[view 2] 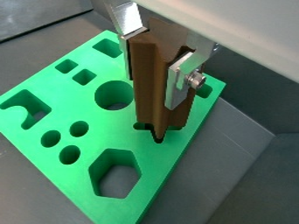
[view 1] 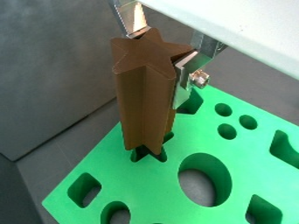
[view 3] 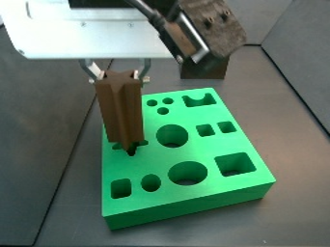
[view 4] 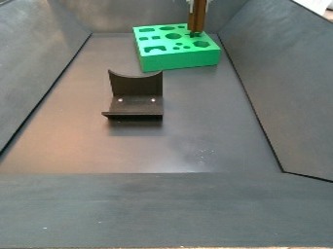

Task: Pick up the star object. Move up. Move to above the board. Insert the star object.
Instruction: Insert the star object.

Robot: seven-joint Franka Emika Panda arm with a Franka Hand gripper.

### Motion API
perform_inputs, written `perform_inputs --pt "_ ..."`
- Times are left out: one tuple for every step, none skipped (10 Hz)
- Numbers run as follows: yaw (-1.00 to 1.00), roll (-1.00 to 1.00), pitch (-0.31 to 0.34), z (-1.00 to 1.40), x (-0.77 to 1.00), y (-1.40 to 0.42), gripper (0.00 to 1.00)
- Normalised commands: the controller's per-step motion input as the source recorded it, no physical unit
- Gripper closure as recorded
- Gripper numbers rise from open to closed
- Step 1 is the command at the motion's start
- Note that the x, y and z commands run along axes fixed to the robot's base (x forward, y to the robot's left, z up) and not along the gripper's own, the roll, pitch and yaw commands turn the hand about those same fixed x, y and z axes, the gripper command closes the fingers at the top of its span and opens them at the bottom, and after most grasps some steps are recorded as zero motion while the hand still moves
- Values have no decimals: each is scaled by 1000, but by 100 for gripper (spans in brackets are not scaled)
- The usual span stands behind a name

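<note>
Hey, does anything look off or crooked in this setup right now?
Nothing stands out. The star stands upright in the claw, its lower end at the star hole in the board. The fixture sits apart on the floor.

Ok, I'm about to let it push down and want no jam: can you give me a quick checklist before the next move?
1. Gripper shut on the star object: ok.
2. Star object upright in both side views: ok.
3. Its lower end at the star hole in the board: ok.
4. Ridges matched to the hole's points: cannot tell.
5. How deep it sits: cannot tell.
6. Fixture apart from the board: ok.
</note>
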Motion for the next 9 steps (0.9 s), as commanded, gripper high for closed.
perform_inputs --pt "103 213 0 -577 383 -97 100" --pt "134 241 0 -563 117 0 100" --pt "189 259 0 -483 0 0 100" --pt "191 249 0 -437 -111 0 100" --pt "0 1 64 0 0 31 100" --pt "0 0 0 0 0 31 100" --pt "97 0 -44 -323 -314 0 100" --pt "194 20 -90 -423 -511 0 100" --pt "211 46 -121 -449 -609 -23 100"
